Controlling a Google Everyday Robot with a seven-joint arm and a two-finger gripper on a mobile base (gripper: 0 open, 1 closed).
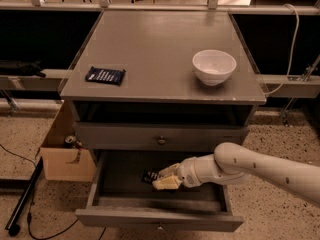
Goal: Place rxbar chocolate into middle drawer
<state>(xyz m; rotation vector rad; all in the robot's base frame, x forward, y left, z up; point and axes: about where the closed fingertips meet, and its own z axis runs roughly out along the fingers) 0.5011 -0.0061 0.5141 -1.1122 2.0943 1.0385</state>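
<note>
The middle drawer [159, 218] is pulled open at the bottom of the grey cabinet, and its dark floor shows. My gripper [161, 178] reaches into it from the right on a white arm, low over the drawer floor. It is shut on the rxbar chocolate [149, 176], a small dark bar that sticks out to the left of the pale fingertips [166, 183], just above or on the floor near the drawer's middle.
A blue-wrapped bar [105, 75] lies on the cabinet top at the left and a white bowl [214, 66] stands at the right. The shallower drawer with a round knob [161, 140] above is closed. A cardboard box [66, 160] stands on the floor at the left.
</note>
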